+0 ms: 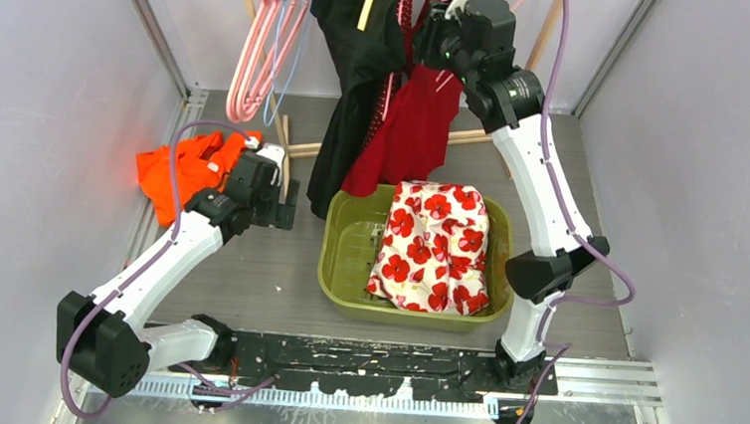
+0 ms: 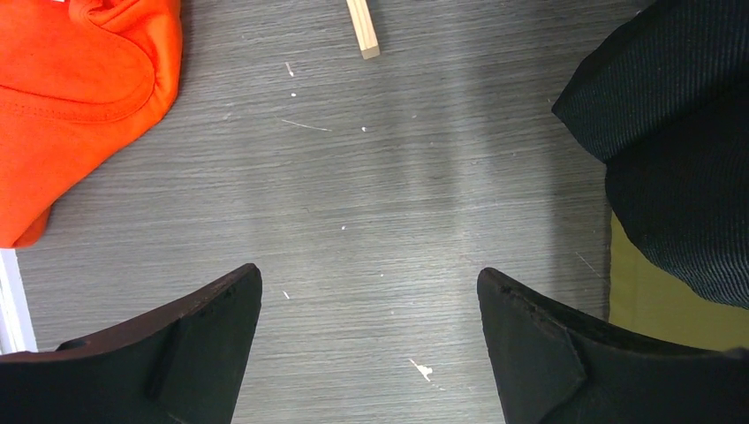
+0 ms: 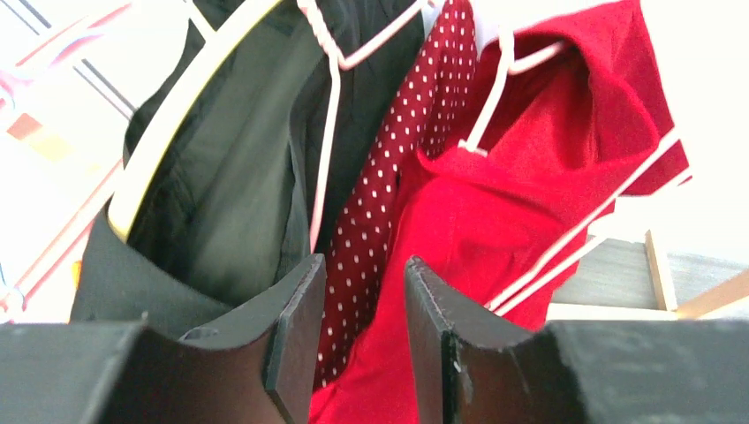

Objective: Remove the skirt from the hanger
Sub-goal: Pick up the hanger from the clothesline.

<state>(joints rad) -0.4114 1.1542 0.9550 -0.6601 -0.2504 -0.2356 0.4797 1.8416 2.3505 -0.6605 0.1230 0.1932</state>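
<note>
Top external view first, asks Ana: where is the skirt?

Ben: I take it to be the plain red cloth skirt (image 1: 412, 125), hanging at the back above the olive plastic basin (image 1: 343, 260), just beside a long black garment (image 1: 357, 61). The right gripper (image 1: 442, 27) is up at its top. The left gripper (image 1: 278, 190) sits low, well apart, near a crumpled orange cloth (image 1: 180, 168).

Ana: Left wrist view?

Ben: Its fingers (image 2: 203, 327) stand wide apart over the bare grey table (image 2: 397, 177), holding nothing.

Ana: Right wrist view?

Ben: The fingers (image 3: 296, 327) are a narrow gap apart. A dark red, white-dotted cloth (image 3: 389, 177) and the skirt both show in that gap. I cannot tell whether either is pinched. The skirt hangs on a thin pink wire hanger (image 3: 490, 88).

Ana: What could go wrong?

Ben: Closing here could catch the dotted cloth along with the skirt, and both would come down. A straight downward pull could snag the waistband on the wire and drag the hanger off. The left arm is too far off to steady anything.
</note>
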